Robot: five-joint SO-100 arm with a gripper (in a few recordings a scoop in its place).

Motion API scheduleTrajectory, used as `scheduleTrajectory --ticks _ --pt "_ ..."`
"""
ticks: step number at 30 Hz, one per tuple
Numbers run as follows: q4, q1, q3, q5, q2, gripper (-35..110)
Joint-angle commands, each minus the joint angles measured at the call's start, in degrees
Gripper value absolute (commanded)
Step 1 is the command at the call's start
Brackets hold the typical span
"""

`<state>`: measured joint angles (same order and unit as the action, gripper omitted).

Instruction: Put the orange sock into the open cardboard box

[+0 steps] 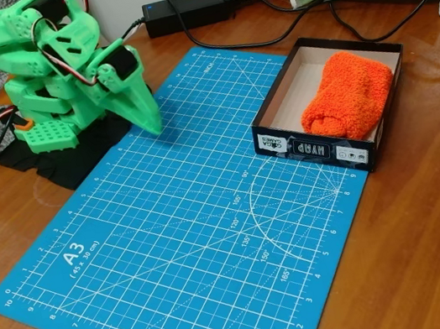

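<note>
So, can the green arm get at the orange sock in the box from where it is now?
Probably yes. The orange sock lies on top in the open cardboard box, uncovered, and only bare blue mat lies between it and the tool. Whether the folded arm stretches that far is uncertain.

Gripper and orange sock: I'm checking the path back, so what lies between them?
In the fixed view, bare blue cutting mat separates the gripper from the open cardboard box, whose near wall stands before the orange sock inside.

I see the sock (347, 95) lying in the box (320, 149), which sits at the mat's (177, 257) right edge. The arm (59, 73) stands folded at the mat's far left, gripper (148, 117) hanging just above the mat.
</note>
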<state>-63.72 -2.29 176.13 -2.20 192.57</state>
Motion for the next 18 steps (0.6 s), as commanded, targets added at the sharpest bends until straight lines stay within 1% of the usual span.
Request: scheduleTrajectory --ticks 1,5,7,18 --pt "1.3 -0.5 0.4 1.5 0.9 0" --pt "9.0 -2.4 2.5 7.5 0.9 0" --pt "10.5 -2.0 2.9 8.0 0.9 0" --pt "2.6 -2.2 0.8 8.5 0.9 0"
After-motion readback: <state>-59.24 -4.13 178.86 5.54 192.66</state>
